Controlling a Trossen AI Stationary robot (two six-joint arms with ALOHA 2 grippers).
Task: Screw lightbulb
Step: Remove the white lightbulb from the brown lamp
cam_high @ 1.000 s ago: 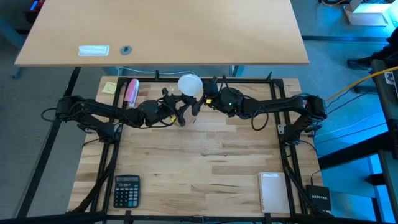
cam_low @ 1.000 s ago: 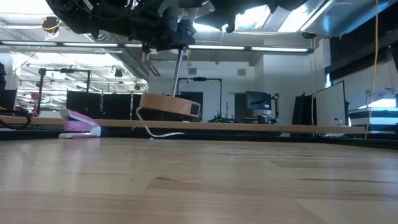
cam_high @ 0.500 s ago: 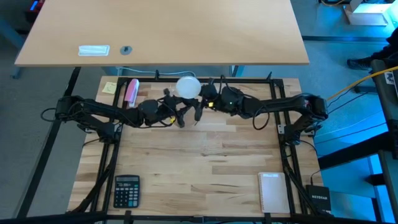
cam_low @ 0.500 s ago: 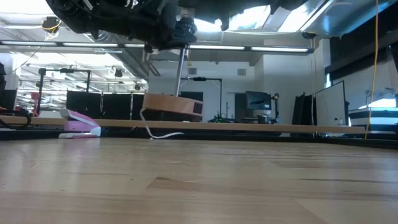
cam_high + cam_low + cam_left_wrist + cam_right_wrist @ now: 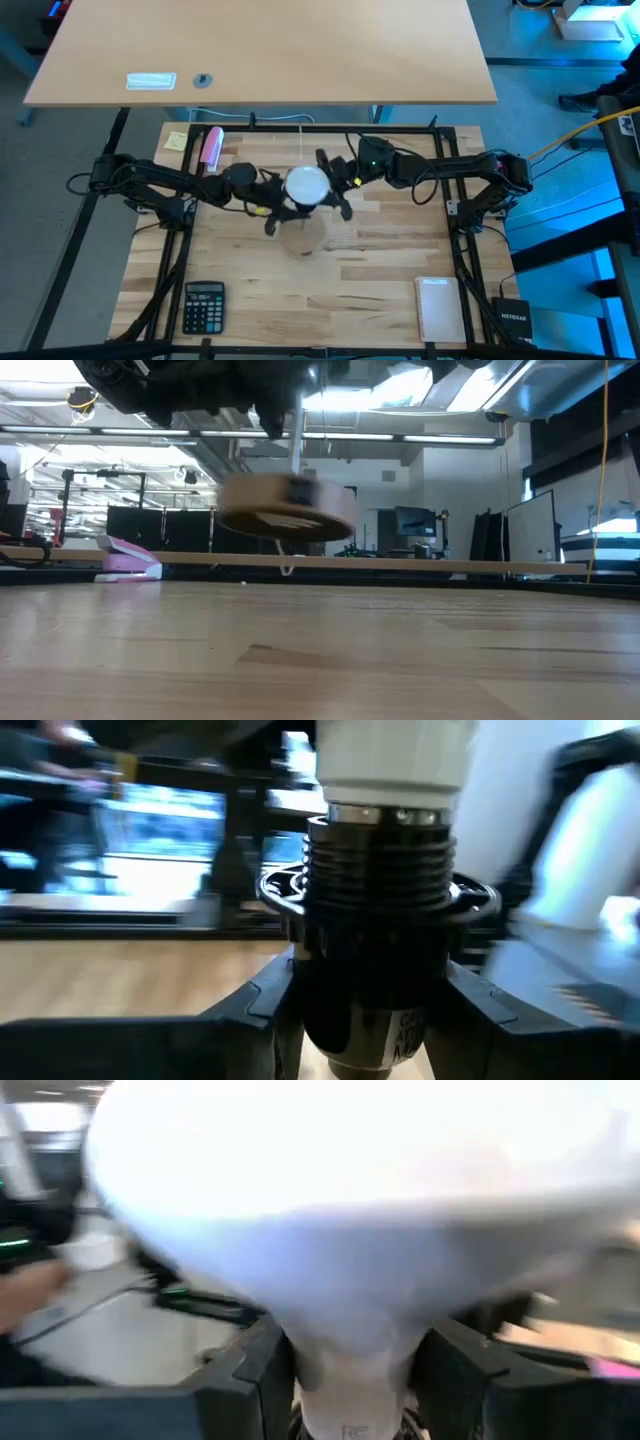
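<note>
- Lightbulb [image 5: 307,185] up in the air over the middle of the wooden counter [image 5: 330,280], between the two arms.
- White round top of it seen from above.
- Narrow base of it sitting in a black socket [image 5: 378,935].
- Round wooden disc [image 5: 287,516] hanging under the socket, lifted off the counter, blurred.
- Left tool [image 5: 372,1010] closed on the black socket, one dark finger on each side.
- Right tool [image 5: 350,1365] closed on the narrow neck of the lightbulb, just under the white globe.
- Pink thing [image 5: 211,147] at the back left of the counter.
- Calculator [image 5: 204,305] at the front left.
- Small white notepad [image 5: 438,308] at the front right.
</note>
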